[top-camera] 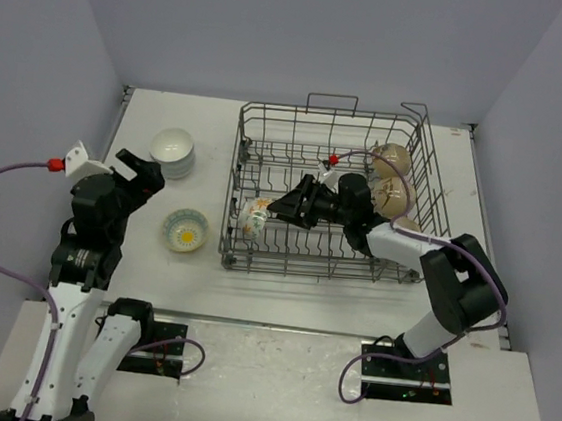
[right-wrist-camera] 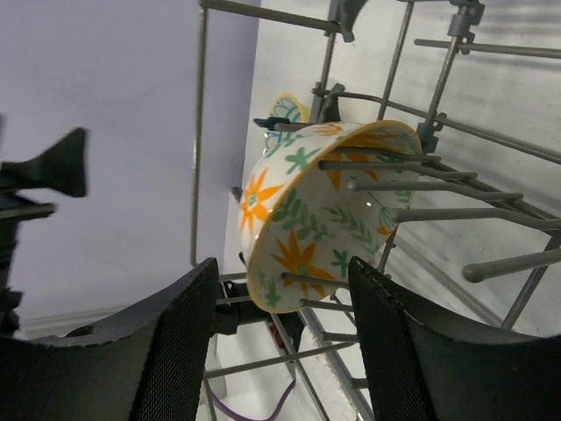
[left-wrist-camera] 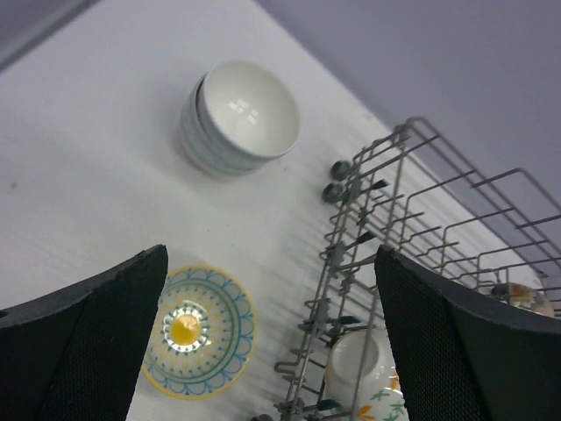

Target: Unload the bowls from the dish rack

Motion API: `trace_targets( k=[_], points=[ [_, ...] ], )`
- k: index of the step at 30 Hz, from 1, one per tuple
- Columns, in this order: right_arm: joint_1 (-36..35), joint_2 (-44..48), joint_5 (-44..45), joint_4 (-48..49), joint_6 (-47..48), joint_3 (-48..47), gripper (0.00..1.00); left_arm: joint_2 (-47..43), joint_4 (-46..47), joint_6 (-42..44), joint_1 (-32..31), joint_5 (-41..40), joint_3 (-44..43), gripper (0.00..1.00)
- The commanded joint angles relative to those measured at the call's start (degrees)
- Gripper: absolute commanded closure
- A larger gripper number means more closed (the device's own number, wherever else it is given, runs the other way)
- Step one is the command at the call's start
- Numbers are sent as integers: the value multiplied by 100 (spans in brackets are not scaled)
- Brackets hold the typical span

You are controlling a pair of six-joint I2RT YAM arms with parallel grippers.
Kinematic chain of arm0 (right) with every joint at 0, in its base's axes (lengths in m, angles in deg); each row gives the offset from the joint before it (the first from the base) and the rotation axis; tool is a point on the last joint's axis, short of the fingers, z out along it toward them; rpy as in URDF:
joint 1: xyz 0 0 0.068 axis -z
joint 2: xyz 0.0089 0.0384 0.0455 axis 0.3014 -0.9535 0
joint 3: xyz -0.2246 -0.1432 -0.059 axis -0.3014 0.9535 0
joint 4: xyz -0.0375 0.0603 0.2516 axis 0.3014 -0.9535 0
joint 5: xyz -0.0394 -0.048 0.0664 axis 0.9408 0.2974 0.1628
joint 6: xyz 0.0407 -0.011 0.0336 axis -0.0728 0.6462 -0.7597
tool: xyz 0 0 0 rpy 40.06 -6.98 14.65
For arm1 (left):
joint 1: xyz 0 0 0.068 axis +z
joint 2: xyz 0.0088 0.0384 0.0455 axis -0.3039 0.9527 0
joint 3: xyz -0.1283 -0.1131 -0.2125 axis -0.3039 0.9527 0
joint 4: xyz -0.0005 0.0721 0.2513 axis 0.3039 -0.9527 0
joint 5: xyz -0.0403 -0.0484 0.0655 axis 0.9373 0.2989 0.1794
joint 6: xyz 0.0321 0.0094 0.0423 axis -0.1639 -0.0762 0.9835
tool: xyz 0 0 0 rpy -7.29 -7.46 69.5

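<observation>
The dark wire dish rack (top-camera: 301, 111) stands at the table's right centre. A white bowl with orange flowers (top-camera: 255, 216) leans on its side among the tines at the rack's left end. In the right wrist view this floral bowl (right-wrist-camera: 324, 210) has its lower rim just between my open right gripper (right-wrist-camera: 280, 351), which reaches into the rack (top-camera: 283, 207). Three beige bowls (top-camera: 392, 160) (top-camera: 395, 194) sit at the rack's right end. A stack of white bowls (top-camera: 173, 151) and a yellow-and-blue patterned bowl (top-camera: 185, 230) rest on the table to the left. My left gripper (top-camera: 142, 171) is open and empty above them.
In the left wrist view the white stack (left-wrist-camera: 241, 117), the patterned bowl (left-wrist-camera: 198, 331) and the rack's left wall (left-wrist-camera: 351, 254) lie below. The rack's upright tines (right-wrist-camera: 421, 187) cross the floral bowl. Grey walls close in the table on three sides.
</observation>
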Motion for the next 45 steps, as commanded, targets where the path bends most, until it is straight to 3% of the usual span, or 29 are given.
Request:
trace_targets(
  k=[1,9,23,29,33,36,45],
  points=[
    [-16,-196,-182,662,-280,-111,38,-155,-449,709,28,87,-944,0],
    [-86,-715,-489,1294,-508,-252,47,-392,-511,1704,28,439,-1607,0],
    [-192,-1295,-964,2569,-1149,-313,62,-454,-98,2048,37,210,-561,0],
    [-183,-1822,-1227,4088,-2098,-269,66,-402,69,2118,28,281,-315,0],
    [-192,-1919,-1202,4143,-2117,-296,68,-375,113,2144,28,298,-315,0],
    [-192,-1963,-1245,4283,-2169,-304,79,-384,139,2153,28,298,-271,0],
    [-192,-1902,-1298,4529,-2310,-304,93,-366,210,2171,28,307,-165,0]
  ],
)
